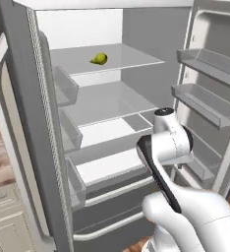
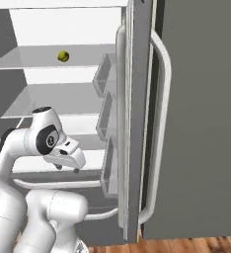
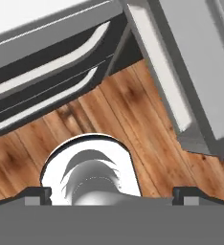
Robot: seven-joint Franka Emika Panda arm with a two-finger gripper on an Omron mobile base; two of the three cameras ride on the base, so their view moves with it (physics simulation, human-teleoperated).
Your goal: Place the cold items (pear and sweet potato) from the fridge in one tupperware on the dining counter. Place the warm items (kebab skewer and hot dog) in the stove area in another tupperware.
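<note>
Wooden floor (image 3: 109, 119) runs under an open fridge (image 1: 112, 98), whose doors stand swung wide to either side. Its left door (image 1: 33, 147) carries clear bins along the inner face, and the right door (image 1: 210, 88) has shelves of its own; seen from the right base camera, a long pale handle (image 2: 159, 123) curves down the door's outer side. Glass shelves fill the cabinet, with drawers below. White arm (image 1: 171, 147) is folded low before the drawers. Its gripper (image 2: 68, 168) points downward toward the floor, jaws spread wide and holding nothing. Pear (image 1: 99, 59) lies on the top shelf (image 1: 131, 56), well apart from the arm
</note>
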